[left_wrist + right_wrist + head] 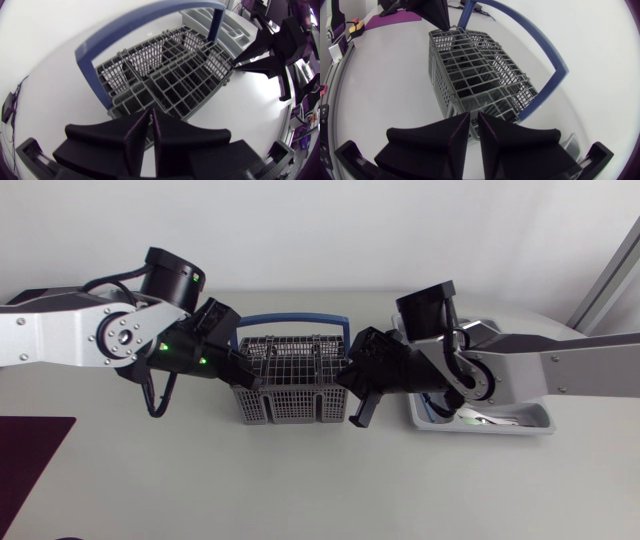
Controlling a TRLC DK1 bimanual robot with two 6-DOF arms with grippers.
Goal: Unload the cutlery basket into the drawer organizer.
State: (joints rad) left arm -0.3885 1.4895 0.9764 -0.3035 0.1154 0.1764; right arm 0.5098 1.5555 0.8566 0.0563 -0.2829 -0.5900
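Note:
The grey wire cutlery basket (290,375) with a blue handle (290,320) stands mid-table, and its compartments look empty. My left gripper (245,375) is at its left wall and my right gripper (348,378) at its right wall. In the left wrist view the left gripper (151,117) is shut on the near rim of the basket (175,80), with the right gripper (237,62) at the far side. In the right wrist view the right gripper (473,117) pinches the near rim of the basket (480,75), opposite the left gripper (445,22). The grey drawer organizer (480,430) lies under my right arm with some cutlery in it.
A dark purple mat (30,450) lies at the table's front left. The organizer (225,22) sits just beyond the basket's right side. Open tabletop stretches in front of the basket.

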